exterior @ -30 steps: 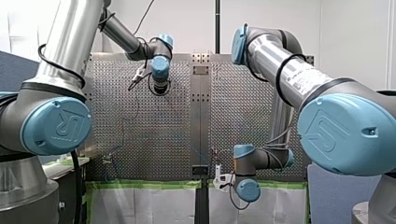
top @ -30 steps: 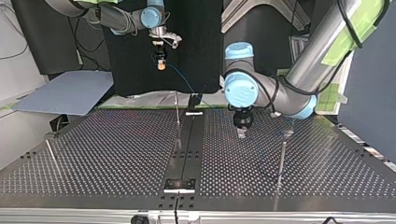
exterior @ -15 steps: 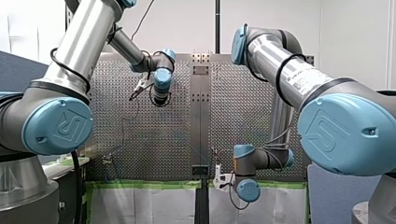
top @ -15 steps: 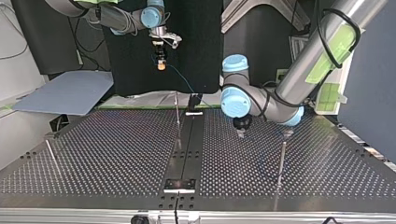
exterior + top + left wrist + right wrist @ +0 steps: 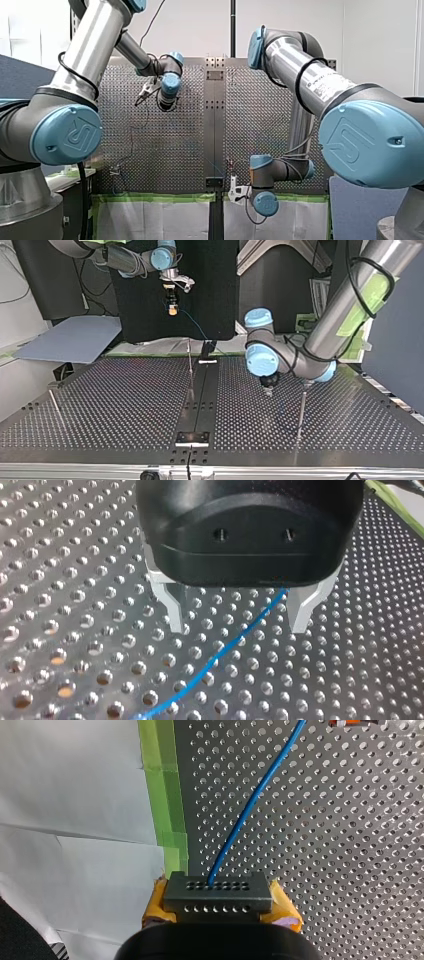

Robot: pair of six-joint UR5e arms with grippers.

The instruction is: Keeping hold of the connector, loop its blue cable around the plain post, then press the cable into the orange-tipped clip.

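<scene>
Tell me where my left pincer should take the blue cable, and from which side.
Probably the bare stretch of the blue cable that runs slantwise between the left pincer's open metal fingers. Come straight down from above the perforated table: the thin cable crosses the gap with a finger on each side, so closing there should catch it.

Bright, even light; slight softness

— The arms?
— Silver metal tubes (image 5: 92, 37), pale-blue round joint caps (image 5: 67, 135) embossed "UR", black cables (image 5: 298, 85) looped around them.
— Grippers?
— My left gripper (image 5: 236, 627): black housing (image 5: 247, 525), grey metal fingers (image 5: 172, 605). My right gripper (image 5: 218, 895): yellow pads (image 5: 284, 907).
</scene>
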